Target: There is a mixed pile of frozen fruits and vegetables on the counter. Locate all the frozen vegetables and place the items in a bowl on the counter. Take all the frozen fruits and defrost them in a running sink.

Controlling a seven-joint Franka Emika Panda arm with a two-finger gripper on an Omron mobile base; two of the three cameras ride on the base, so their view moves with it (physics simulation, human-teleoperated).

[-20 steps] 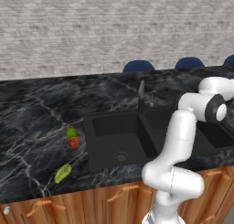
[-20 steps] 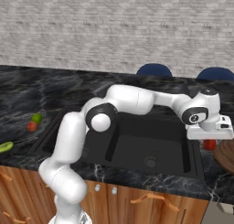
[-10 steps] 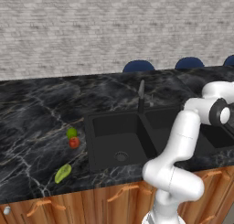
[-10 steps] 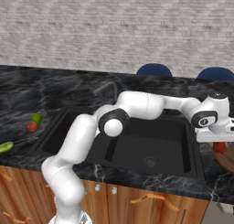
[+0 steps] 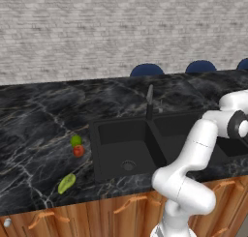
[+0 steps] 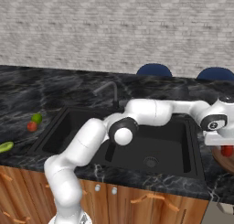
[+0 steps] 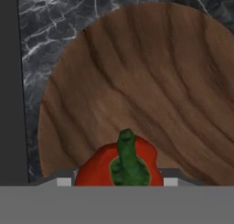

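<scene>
My gripper (image 6: 226, 149) is shut on the chunky red vegetable (image 7: 118, 166), whose green stem points up in the hand view. It hangs just above the wooden bowl (image 7: 137, 81), which stands on the black marble counter (image 6: 208, 184) right of the sink (image 6: 151, 145). The bowl's rim (image 6: 223, 162) shows under the red piece (image 6: 226, 150) at the right edge. Left of the sink lie the green ball (image 5: 76, 140), the red-orange ball (image 5: 79, 151) touching it, and the yellow-green oblong (image 5: 67, 183) near the counter's front edge.
The slim dark faucet (image 5: 149, 100) rises behind the divider of the double basin (image 5: 126, 149). Blue chair backs (image 6: 154, 70) show beyond the counter, in front of a grey brick wall. Wooden cabinet fronts (image 5: 121, 212) run below the slab.
The arm has swung further right and slightly down with the red piece, from the sink's right edge to over the bowl. The three pieces left of the sink have not moved.
</scene>
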